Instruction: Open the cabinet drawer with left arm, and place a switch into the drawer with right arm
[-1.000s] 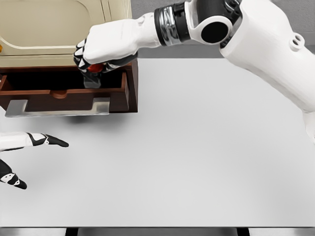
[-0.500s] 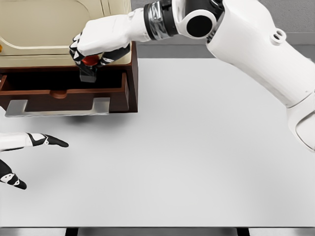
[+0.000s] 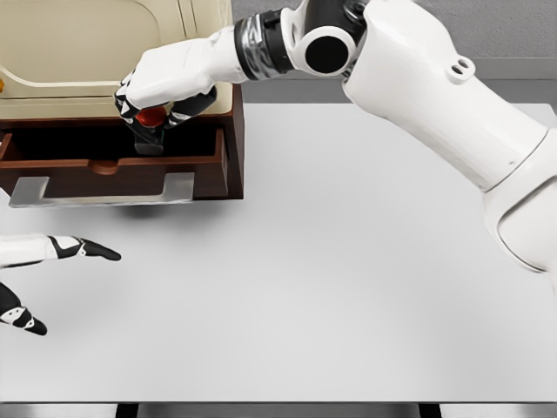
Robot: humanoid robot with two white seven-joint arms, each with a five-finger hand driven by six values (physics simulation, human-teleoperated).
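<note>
The brown cabinet drawer (image 3: 122, 170) stands pulled out at the upper left, its metal handle (image 3: 104, 193) facing me. My right hand (image 3: 161, 87) reaches over the open drawer, shut on the switch (image 3: 150, 126), a dark grey block with a red button. The switch hangs over the drawer's dark inside, its base about at rim height. My left hand (image 3: 52, 261) rests at the lower left edge, fingers spread and holding nothing, well in front of the drawer.
The cream cabinet body (image 3: 96, 48) rises behind the drawer. The white table (image 3: 348, 261) stretches to the right and front. My right arm (image 3: 418, 78) spans the upper right of the view.
My right hand has carried the switch leftward over the drawer, first rising then sinking a little toward the opening. The left hand and drawer have stayed still.
</note>
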